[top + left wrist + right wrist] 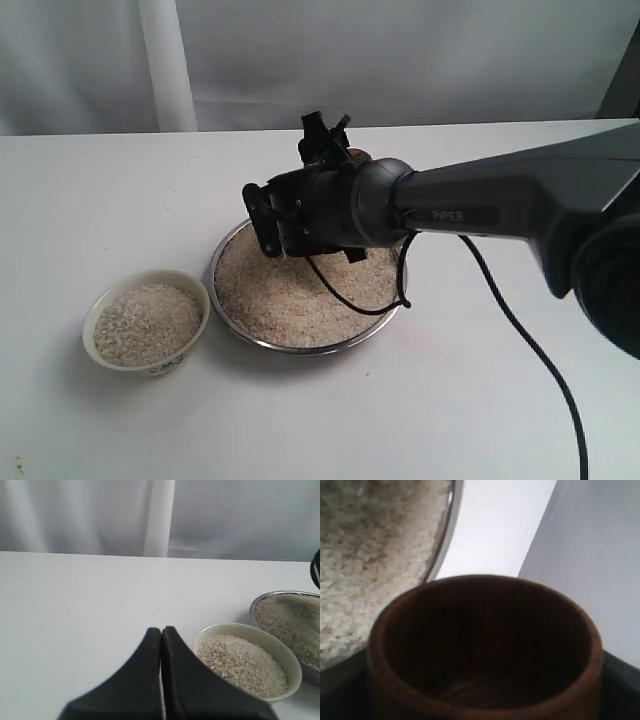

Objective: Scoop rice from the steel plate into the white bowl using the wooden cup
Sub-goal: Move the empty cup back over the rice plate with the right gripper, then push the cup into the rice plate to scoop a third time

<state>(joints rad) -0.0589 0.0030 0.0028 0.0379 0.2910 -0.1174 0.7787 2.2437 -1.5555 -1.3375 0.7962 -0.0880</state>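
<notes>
While a pale curtain hangs behind the white table, right hand clamps the wooden cup above the steel plate of rice. White bowl sits near-left; left hand is pressed together.

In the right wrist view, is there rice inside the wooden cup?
No, the wooden cup shows only its dark bare inside, with no grains in it.

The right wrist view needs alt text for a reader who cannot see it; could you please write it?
A reddish-brown wooden cup fills the foreground, seen close up, its dark inside looking empty. Past it lies a steel plate covered with pale rice, with white table beyond the plate's rim.
</notes>
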